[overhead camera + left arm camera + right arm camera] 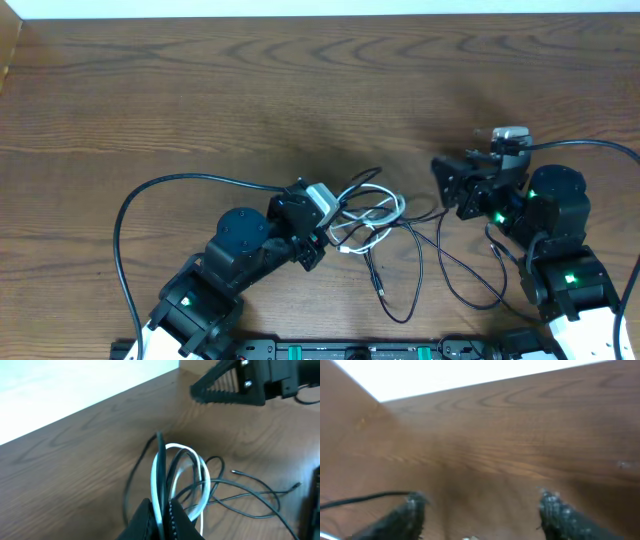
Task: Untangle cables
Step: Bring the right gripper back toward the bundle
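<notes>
two arms stand tallest under the overhead camera, both rising from the near edge of the table [200, 80]. left gripper [333, 218] is clenched on the cables [378, 208], a knot lying between the arms, a little nearer the table's near edge than its middle. white cable [392, 205] curls in loops inside that knot. black strands trail from it toward the near edge, one ending in a small plug [379, 291], another swinging wide toward the near right corner. right gripper [448, 188] sits just beside the knot on the side of the right edge, jaws apart and clear of the white loops; whether a black strand touches it cannot be told from above

from the left wrist, the left gripper's fingers [182, 527] press together on the white cable [205, 480] and a black cable [160, 460], which arch up out of the pinch. loose black strands lie on the wood beyond. right gripper [230, 387] hangs above the table with nothing in it

from the right wrist, the right gripper [480, 510] shows two blurred fingers [560, 515] set wide apart with bare wood between them: released, grasping nothing. one thin black cord [360, 497] runs up to one fingertip; contact cannot be told
</notes>
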Available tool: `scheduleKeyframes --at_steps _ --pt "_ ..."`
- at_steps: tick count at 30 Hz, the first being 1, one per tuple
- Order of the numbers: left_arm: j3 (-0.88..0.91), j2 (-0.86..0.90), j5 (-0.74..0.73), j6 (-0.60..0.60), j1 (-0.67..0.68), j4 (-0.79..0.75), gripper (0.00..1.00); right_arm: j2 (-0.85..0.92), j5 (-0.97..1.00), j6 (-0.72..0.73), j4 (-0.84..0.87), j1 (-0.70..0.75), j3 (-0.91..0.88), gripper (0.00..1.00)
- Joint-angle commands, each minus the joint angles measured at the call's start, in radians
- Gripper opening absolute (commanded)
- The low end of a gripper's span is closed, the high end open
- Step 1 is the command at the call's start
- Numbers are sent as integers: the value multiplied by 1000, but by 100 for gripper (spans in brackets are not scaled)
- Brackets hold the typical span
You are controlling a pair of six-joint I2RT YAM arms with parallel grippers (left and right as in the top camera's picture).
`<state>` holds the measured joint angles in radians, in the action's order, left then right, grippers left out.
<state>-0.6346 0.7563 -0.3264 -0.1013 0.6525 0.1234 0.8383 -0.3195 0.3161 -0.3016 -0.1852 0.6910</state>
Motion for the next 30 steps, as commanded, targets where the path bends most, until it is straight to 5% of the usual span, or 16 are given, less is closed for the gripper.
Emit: scheduleKeyframes --at_steps 1,15,22,30 --pt "-13 -10 -56 10 -1 -13 7 -2 -59 -6 -9 6 21 80" --pt "-13 -10 -45 32 -1 -51 7 -2 -465 -7 -50 -18 21 79" --pt "-13 -1 251 182 -1 -50 7 -2 -521 -6 -140 -39 21 72" --pt "-13 20 267 194 -1 -50 7 -2 -684 -10 -137 -48 21 72"
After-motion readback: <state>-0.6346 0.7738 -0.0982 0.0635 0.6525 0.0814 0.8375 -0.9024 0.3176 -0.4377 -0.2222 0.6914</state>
